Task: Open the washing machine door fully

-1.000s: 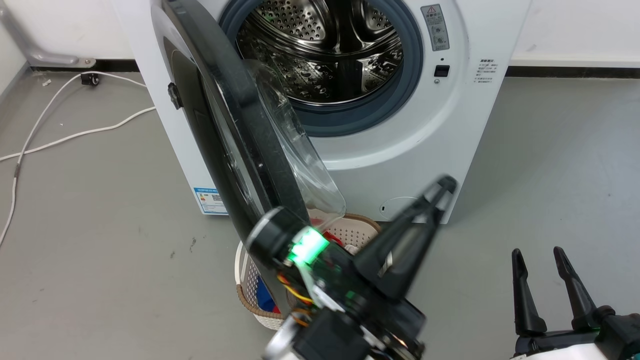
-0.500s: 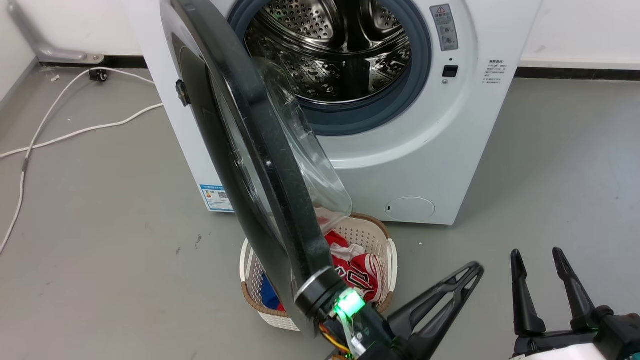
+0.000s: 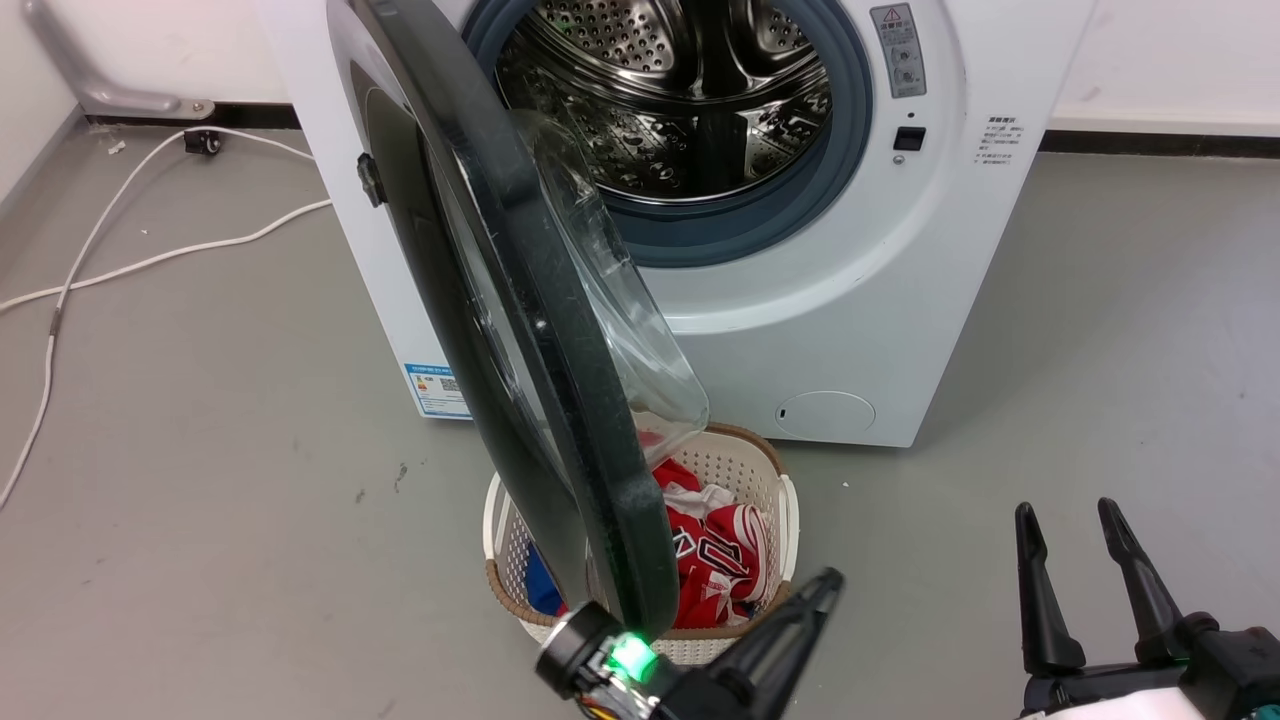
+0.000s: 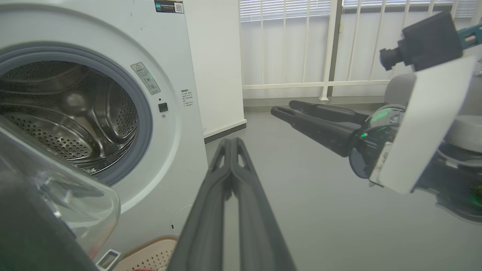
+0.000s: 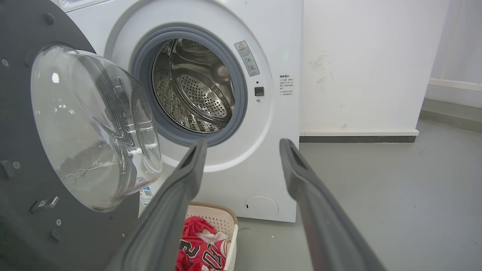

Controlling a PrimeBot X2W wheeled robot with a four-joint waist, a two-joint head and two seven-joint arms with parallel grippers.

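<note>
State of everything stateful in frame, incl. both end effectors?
Door: open, swung well out, ungripped.
Drum: looks empty.
Basket: holds red clothing.
Flap: shut.
Left end effector: shut, empty.
Right end effector: open, empty.

My left gripper (image 3: 826, 583) has moved down. A second ago its fingers were raised beside the washing machine door (image 3: 520, 330); now they sit low by the door's bottom rim.
</note>
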